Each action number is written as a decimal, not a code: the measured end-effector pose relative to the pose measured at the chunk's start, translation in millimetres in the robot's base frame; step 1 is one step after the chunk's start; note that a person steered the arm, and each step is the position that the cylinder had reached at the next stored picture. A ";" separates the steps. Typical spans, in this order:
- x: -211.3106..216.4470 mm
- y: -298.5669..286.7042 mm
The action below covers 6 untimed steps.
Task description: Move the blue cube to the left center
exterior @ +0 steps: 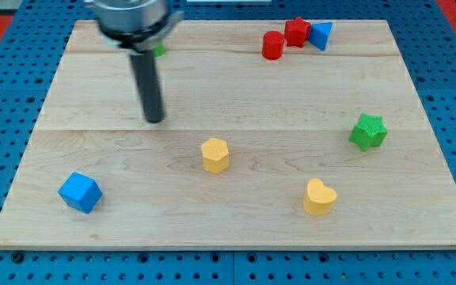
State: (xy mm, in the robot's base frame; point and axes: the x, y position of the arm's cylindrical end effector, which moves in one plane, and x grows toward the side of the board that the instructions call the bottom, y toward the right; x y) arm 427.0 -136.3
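Note:
The blue cube (80, 192) lies near the bottom left corner of the wooden board (236, 95). My tip (155, 119) rests on the board left of centre, well above and to the right of the blue cube, not touching any block. The rod rises from it to the arm's head at the view's top.
A yellow hexagonal block (215, 154) lies at centre, a yellow heart (319, 197) at lower right, a green star (368, 131) at right. A red cylinder (272, 45), red star (296, 32) and blue triangle (321, 35) cluster at top. A green block (159, 49) peeks behind the rod.

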 end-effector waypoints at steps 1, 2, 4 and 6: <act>41.8 -40.6; 110.4 -27.4; 183.0 -62.8; 181.3 -118.1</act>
State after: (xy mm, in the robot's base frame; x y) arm 608.3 -254.4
